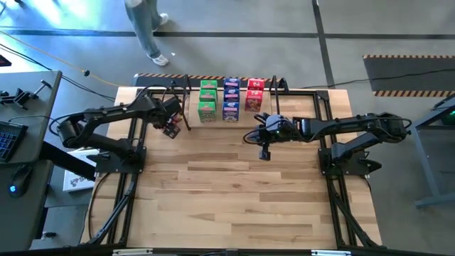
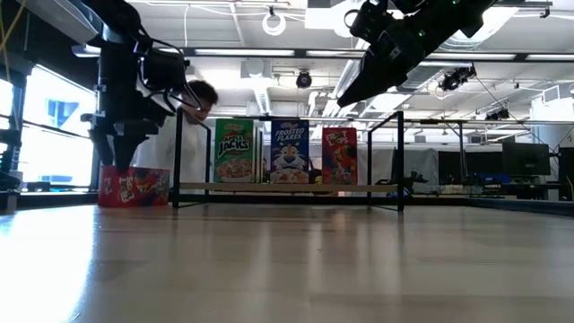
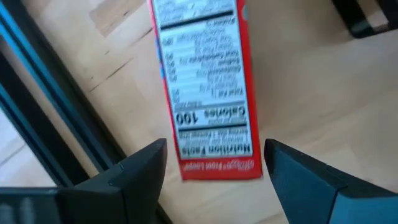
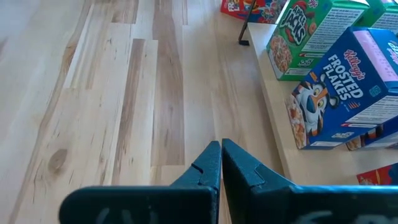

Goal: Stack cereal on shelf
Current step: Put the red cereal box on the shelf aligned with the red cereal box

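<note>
- My left tool (image 3: 214, 171) is spread wide above a red cereal box (image 3: 205, 87) lying on the table (image 1: 234, 199), holding nothing.
- My right tool (image 4: 221, 163) is pressed together, empty, near the shelf (image 2: 287, 187).
- Shelf: green, blue and red rows; I cannot count the boxes.

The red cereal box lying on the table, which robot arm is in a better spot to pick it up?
The left arm. Its left gripper hangs open right over the red cereal box, one finger on each side. The right gripper is shut and sits in front of the shelf, away from that box.
</note>
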Controlling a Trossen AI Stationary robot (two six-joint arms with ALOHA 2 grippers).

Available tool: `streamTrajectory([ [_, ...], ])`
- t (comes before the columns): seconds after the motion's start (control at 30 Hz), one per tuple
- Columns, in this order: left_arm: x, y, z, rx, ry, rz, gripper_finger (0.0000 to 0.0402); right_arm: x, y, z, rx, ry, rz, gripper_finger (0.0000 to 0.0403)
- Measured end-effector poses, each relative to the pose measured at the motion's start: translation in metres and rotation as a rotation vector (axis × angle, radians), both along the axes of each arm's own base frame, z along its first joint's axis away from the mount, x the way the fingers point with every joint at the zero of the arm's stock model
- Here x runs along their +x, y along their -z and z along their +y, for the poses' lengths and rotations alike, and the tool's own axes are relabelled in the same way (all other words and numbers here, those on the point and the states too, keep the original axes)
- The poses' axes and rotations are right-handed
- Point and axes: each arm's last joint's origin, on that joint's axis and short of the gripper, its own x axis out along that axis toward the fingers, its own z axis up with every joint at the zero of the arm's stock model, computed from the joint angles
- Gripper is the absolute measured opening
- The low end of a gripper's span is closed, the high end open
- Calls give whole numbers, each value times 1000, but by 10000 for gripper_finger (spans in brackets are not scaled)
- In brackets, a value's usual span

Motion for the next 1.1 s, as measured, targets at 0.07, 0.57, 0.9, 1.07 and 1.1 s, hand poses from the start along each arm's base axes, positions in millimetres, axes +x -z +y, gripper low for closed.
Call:
streamTrajectory([
  [0.07, 2, 2, 2, 3, 10, -3, 262, 0, 0, 0, 0, 0, 0, 0],
  [0.57, 0, 2, 0, -16, 46, 34, 230, 0, 0, 0, 4, 1, 0, 0],
  [0.9, -21, -24, -23, -129, 91, 9, 190, 0, 0, 0, 4, 1, -1, 0],
  [1.07, -27, -52, -41, -182, 133, -58, 189, 0, 0, 0, 4, 2, -4, 0],
  [1.1, -27, -57, -45, -186, 148, -84, 189, 0, -1, 0, 6, 3, -8, 0],
])
